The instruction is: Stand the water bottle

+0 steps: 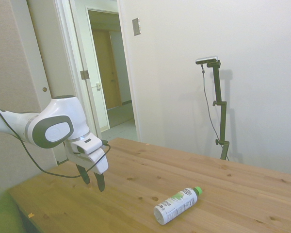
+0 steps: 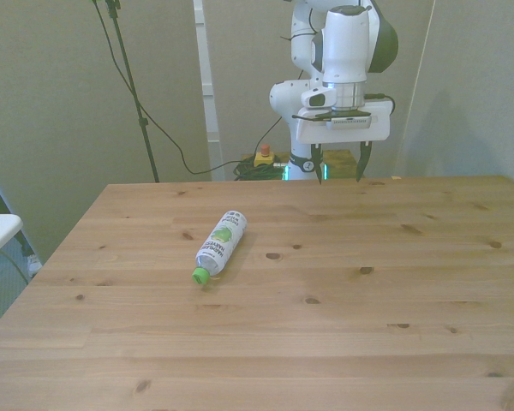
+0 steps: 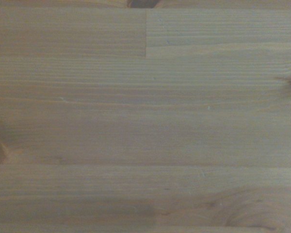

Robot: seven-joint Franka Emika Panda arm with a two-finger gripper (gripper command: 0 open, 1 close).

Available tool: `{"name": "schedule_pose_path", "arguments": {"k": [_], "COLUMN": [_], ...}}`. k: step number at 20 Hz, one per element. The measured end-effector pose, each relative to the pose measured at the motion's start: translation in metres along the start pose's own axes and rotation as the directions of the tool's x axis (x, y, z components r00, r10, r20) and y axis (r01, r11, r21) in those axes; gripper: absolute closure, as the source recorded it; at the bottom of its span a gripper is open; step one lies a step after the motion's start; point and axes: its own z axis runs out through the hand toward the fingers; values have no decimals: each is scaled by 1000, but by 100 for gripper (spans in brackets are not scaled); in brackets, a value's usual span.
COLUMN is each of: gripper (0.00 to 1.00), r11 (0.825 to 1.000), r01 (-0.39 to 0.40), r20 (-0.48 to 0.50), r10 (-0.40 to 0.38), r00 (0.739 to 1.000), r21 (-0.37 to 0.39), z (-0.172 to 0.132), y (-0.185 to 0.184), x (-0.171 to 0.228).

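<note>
Pale walls close in the room, and an open doorway (image 1: 109, 73) shows behind the arm in the side view, with a grey wall plate (image 1: 136, 26) beside it. Wooden planks with dark knots make up the table (image 2: 368, 342), which carries only one loose thing: the water bottle (image 2: 220, 245), lying on its side a little toward the front view's left of the table's middle, its green cap (image 2: 200, 275) pointing toward the near edge and its flat base toward the far edge. Nothing lies between the bottle and the gripper (image 2: 337, 169), which hangs above the table near the far edge, well apart from the bottle and toward the front view's right of it. Its two dark fingers (image 2: 362, 163) point down with a wide gap between them and hold nothing. Bare wood runs all around the bottle, broadest toward the front view's right and the near edge. Beyond the far edge, black cables (image 2: 167, 137) trail down toward a small yellow box with a red button (image 2: 263, 156). Seen from the wrist, only blurred bare planks (image 3: 145, 116) show.
</note>
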Motion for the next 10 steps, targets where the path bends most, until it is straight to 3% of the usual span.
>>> {"name": "schedule_pose_path", "arguments": {"k": [6,10], "gripper": [0,0], "r11": [1000,998], "r01": [2,-59], "r20": [-66,-109], "r10": [0,62], "r00": [998,992], "r21": [21,29], "z": [-2,-11], "y": [-5,6], "x": [7,49]}}
